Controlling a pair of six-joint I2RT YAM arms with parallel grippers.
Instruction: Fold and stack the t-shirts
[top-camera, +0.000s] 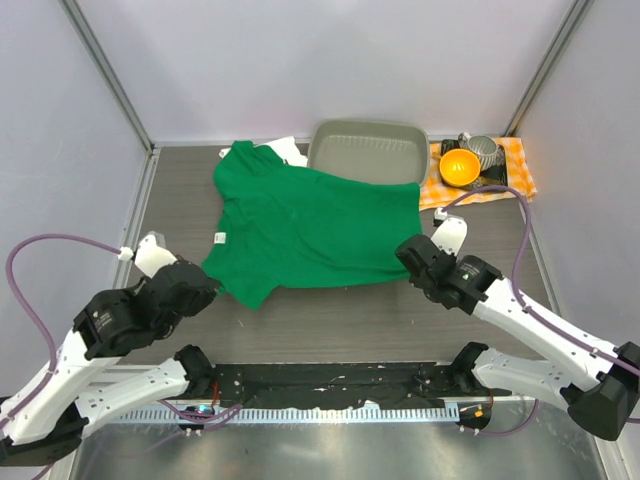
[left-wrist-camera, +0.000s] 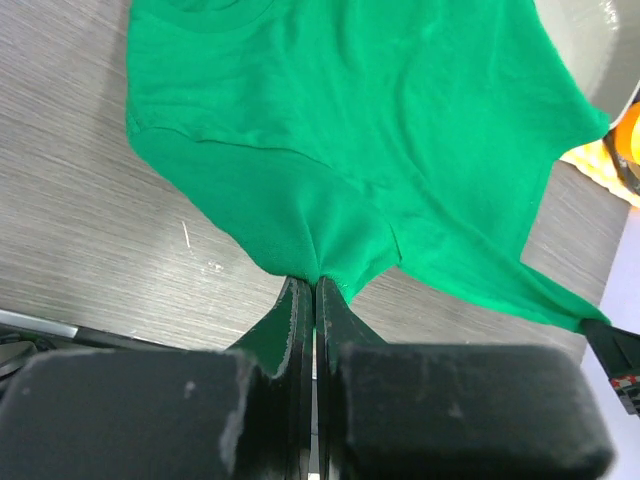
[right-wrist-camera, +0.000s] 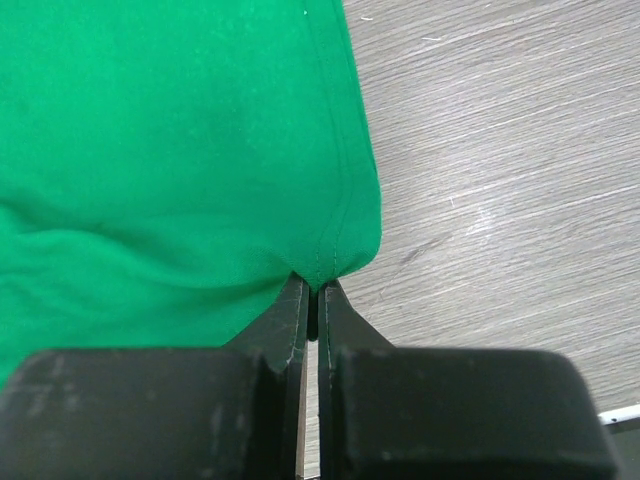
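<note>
From above, one green t-shirt (top-camera: 310, 225) lies spread, smooth and slightly wrinkled, mid-surface (top-camera: 330, 320); its small white label (top-camera: 219, 238) is too small to read; its far edge laps one grey tray (top-camera: 368, 125); an edge of a white t-shirt (top-camera: 290, 150) shows behind it; one checked cloth (top-camera: 512, 170) carries an orange bowl (top-camera: 459, 167).

Left wrist: the left hand (left-wrist-camera: 315, 287) is pinched tight on a bunched sleeve of the green t-shirt (left-wrist-camera: 380, 120).

Right wrist: the right hand (right-wrist-camera: 315, 290) is clamped on a stitched hem corner of the green t-shirt (right-wrist-camera: 150, 150), over wood-grain surface (right-wrist-camera: 500, 150).
</note>
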